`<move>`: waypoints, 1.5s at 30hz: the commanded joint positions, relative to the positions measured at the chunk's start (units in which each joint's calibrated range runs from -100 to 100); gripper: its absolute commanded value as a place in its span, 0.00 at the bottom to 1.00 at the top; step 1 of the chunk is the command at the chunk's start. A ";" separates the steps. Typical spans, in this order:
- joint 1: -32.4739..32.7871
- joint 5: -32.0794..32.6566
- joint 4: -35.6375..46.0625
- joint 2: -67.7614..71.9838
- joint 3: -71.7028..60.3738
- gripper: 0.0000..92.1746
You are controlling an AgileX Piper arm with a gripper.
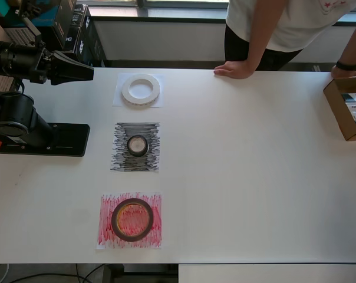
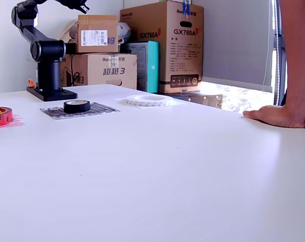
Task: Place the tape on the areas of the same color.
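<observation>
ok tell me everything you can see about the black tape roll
The black tape roll is the smallest of the three: a glossy black ring, plastic-looking, with a pale inner core around an open centre. It lies flat on its side near the middle of the black scribbled sheet, touching only that paper. In the exterior view it reads as a low, squat cylinder. The gripper is well away from it.
</observation>
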 commanded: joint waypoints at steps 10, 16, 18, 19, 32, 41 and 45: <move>0.59 -0.05 0.36 -14.16 1.38 0.00; 0.59 -0.05 0.36 -23.14 5.65 0.00; 0.59 -0.05 0.36 -26.60 7.65 0.00; 0.66 -0.13 0.36 -27.44 8.56 0.00; 3.27 -3.98 -23.15 -27.53 20.46 0.00; 3.98 -4.14 -25.95 -27.53 23.28 0.00; 4.37 -7.17 -30.78 -27.53 26.91 0.00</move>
